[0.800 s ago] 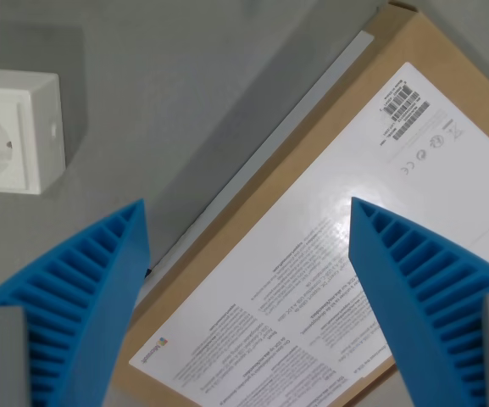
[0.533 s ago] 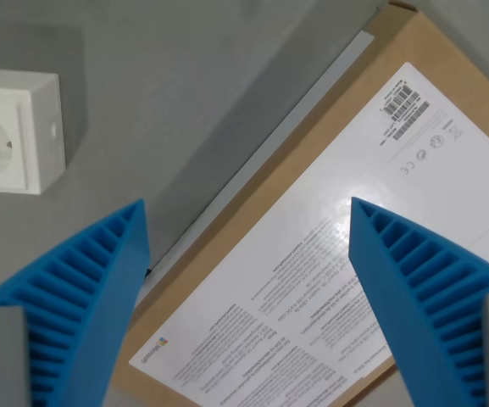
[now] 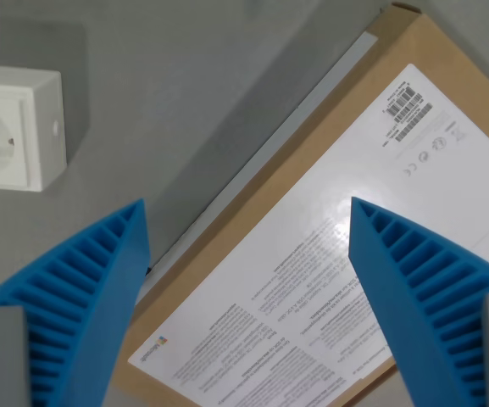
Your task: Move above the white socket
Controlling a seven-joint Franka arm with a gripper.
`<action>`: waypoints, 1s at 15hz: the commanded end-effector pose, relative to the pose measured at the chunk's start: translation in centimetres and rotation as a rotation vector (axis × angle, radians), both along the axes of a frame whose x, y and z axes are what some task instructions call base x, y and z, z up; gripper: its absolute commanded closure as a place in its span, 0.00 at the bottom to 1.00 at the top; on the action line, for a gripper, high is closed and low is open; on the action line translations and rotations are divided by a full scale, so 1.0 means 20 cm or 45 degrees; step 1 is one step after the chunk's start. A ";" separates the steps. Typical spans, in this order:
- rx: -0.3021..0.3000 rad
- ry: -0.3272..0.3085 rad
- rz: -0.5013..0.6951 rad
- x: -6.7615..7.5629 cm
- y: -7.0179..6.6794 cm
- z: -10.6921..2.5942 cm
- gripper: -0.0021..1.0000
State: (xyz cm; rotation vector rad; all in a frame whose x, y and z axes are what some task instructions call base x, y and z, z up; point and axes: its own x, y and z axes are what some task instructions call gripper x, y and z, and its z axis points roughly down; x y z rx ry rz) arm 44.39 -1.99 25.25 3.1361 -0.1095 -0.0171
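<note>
The socket point(image 3: 15, 130), well off to the left finger's point(image 3: 79, 301) far side, is cut by the wrist view's left edge. The box point(image 3: 329, 246) beneath the fingers runs past the right and bottom edges; its label's point(image 3: 346, 254) print is too small to read.

A flat brown cardboard box point(image 3: 371, 93) is lying on the grey desk point(image 3: 193, 76), running diagonally from the near left to the far right. A large white label point(image 3: 329, 280) with fine print, barcodes at its far right end and a small logo at its near left end is covering most of its top.
</note>
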 end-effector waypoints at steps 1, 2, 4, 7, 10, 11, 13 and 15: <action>0.009 -0.015 0.151 0.00 0.01 -0.01 0.00; 0.010 -0.019 0.182 0.00 0.02 -0.01 0.00; 0.014 -0.029 0.246 0.01 0.03 -0.02 0.00; 0.021 -0.046 0.358 0.01 0.06 -0.04 0.00; 0.029 -0.063 0.485 0.01 0.10 -0.06 0.00; 0.031 -0.066 0.528 0.01 0.11 -0.07 0.00; 0.036 -0.077 0.612 0.01 0.14 -0.09 0.00; 0.040 -0.087 0.697 0.01 0.16 -0.10 0.00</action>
